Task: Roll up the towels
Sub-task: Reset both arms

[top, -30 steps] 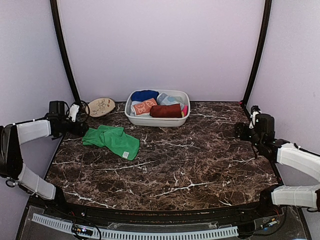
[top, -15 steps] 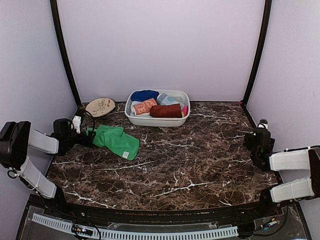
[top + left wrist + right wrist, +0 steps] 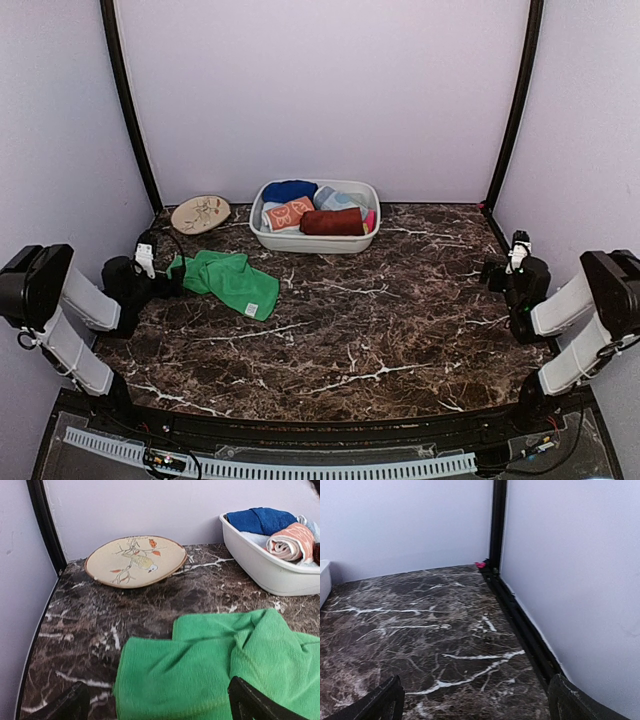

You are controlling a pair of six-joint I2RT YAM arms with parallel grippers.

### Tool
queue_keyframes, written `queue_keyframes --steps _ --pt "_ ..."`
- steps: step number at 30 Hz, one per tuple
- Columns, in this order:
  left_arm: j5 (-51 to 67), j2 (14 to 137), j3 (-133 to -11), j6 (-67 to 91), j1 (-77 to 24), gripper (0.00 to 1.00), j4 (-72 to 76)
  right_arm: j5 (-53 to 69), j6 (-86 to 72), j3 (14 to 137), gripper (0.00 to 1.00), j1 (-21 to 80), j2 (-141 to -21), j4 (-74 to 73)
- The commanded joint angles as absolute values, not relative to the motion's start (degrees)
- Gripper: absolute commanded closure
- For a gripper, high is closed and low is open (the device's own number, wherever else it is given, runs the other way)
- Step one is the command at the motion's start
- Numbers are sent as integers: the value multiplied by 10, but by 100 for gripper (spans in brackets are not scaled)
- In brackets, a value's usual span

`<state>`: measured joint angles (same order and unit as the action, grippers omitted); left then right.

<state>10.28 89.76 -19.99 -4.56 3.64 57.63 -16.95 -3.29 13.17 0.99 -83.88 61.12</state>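
Dark marble-patterned table (image 3: 380,330) seen from above, with both arms folded low at its sides. At the left edge, about midway back, the left gripper (image 3: 168,286) (image 3: 162,709) points toward the far right, its jaws spread wide and holding nothing; in the left wrist view the two dark fingertips (image 3: 75,706) frame the near edge of the green towel (image 3: 228,280) (image 3: 225,675). This towel lies loosely crumpled and unrolled on the left part of the table, just beyond that gripper, with a white tag (image 3: 252,307) at its near right corner. At the right edge, about level with it, the right gripper (image 3: 493,272) (image 3: 480,702) is likewise wide open and empty, over bare marble and well apart from any cloth. Against the far edge, near its middle, stands the white rectangular basin (image 3: 312,243) (image 3: 260,570). It contains the orange towel (image 3: 290,212) (image 3: 292,540) with cream prints, rolled, at the near left; the rust-brown towel (image 3: 332,222), rolled, at the near right; a blue towel (image 3: 290,190) (image 3: 262,520) at the far left; and a pale cloth (image 3: 340,198) at the far right. A cream oval plate (image 3: 201,213) (image 3: 135,560) with a bird-and-branch print rests near the far left corner, beside the basin and apart from it. A small pink object (image 3: 480,564) sits in the far right corner.
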Motion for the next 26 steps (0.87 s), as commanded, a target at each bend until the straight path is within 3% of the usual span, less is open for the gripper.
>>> queue_keyframes --steps 1,7,26 --pt "103 899 -90 -40 36 1 845 -49 -19 118 0 -11 -878 757" --pt "129 891 -147 -50 36 1 718 -45 -19 128 0 -12 -877 737" --pt "126 899 -147 -49 36 1 737 -48 -23 135 0 -15 -879 726"
